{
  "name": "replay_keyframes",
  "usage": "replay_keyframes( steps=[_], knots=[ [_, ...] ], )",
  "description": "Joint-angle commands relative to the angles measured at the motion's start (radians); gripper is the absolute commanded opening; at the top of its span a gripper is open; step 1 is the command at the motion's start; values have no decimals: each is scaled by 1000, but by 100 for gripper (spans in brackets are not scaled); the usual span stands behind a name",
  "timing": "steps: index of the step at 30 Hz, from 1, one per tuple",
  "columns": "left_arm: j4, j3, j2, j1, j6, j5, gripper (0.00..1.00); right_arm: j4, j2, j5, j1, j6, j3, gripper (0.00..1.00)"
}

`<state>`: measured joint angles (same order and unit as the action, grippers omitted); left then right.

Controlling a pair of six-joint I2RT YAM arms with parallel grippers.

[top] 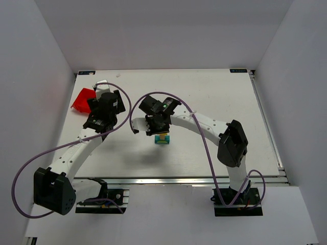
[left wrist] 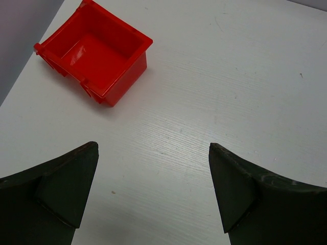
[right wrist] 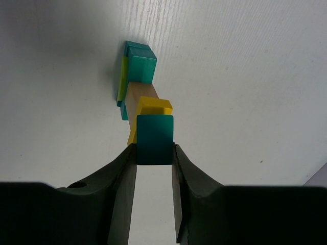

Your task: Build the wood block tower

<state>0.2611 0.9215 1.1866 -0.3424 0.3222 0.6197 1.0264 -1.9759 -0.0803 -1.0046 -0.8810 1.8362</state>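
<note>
One teal block pinched atop a narrow tower

Several failures are judged possible from here. The wood block tower (top: 163,138) is narrow, and its blocks are seen slightly offset in the right wrist view, so it could be toppled by any sideways drag of the right gripper (right wrist: 155,149). If the fingers (right wrist: 120,189) are spread unevenly, the top teal block (right wrist: 155,133) could be pulled along by one pad and slid off the yellow block (right wrist: 155,106) beneath it. If it is released before it is fully seated, the block could be tipped over; whether it is seated flat cannot be told.

The tower is stood near the middle of the desk (top: 219,97), directly under the right gripper. Its top teal block is pinched between the right fingers by its two side faces, and the rest of the stack is seen extending beyond the fingertips down to the teal base on the desk. The left gripper (left wrist: 153,153) is positioned well apart from the tower. Its fingers are spread wide and nothing is held between them, above bare desk near the red bin (left wrist: 97,56).
</note>
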Motion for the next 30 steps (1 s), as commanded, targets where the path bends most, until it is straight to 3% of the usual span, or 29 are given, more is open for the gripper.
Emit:
replay_keyframes(
  steps=[1, 30],
  knots=[
    [-8, -10, -22, 3, -5, -9, 98, -17, -11, -13, -9, 7, 9, 5],
    [-8, -13, -36, 3, -5, -28, 98, 3, -1, -78, -38, -3, 32, 11]
  ],
)
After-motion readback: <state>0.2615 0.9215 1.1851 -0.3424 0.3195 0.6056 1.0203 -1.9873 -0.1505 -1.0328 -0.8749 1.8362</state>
